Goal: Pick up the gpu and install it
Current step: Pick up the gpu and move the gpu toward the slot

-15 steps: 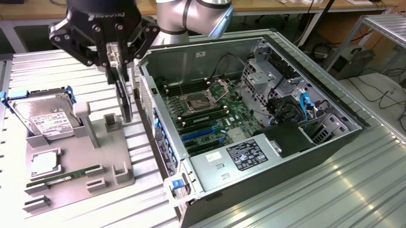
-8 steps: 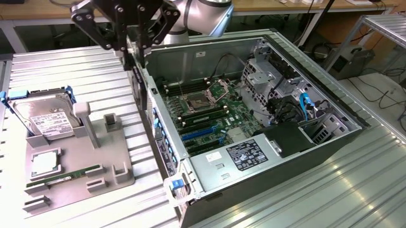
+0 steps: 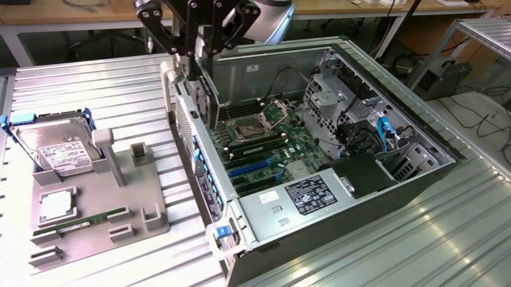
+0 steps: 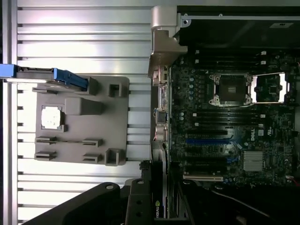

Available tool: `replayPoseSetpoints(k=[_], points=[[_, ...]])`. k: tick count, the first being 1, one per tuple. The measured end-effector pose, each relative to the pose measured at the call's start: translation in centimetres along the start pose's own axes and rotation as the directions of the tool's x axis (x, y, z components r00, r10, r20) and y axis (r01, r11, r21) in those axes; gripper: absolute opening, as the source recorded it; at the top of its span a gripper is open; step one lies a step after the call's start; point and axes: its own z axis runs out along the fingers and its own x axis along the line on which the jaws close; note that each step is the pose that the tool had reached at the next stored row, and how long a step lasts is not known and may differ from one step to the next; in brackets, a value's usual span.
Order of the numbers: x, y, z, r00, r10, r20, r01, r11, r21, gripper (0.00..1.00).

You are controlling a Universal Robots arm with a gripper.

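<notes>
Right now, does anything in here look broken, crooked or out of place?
Nothing looks damaged or spilled. The one oddity: the processor socket stands open and empty, its frame flipped up. The gripper holds the gpu over the case edge.

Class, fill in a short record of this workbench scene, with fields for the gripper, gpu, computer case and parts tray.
gripper: over the case's edge, shut on the gpu
gpu: held above the case, not yet seated
computer case: open, motherboard exposed
parts tray: holds hard drive, processor chip, memory stick
</notes>
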Motion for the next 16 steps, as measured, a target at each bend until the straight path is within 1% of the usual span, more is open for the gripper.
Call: replayPoseSetpoints(k=[5,9,12,13,15,16], points=[[-2.8,-0.04,0.07,1.0,0.0,-0.0034,0.0,1.0,-0.0002,0.26],[-4.6,-0.05,0.4,1.0,0.0,-0.0059,0.0,1.0,0.0,0.26],[-6.1,0.02,0.82,1.0,0.0,-0.0071,0.0,1.0,-0.0001,0.26],[-6.7,0.09,1.06,1.0,0.0,-0.0073,0.0,1.0,0.0001,0.26],[-7.7,0.27,1.42,1.0,0.0,-0.0073,0.0,1.0,0.0007,0.26],[-8.4,0.43,1.7,1.0,0.0,-0.0075,0.0,1.0,0.0015,0.26]])
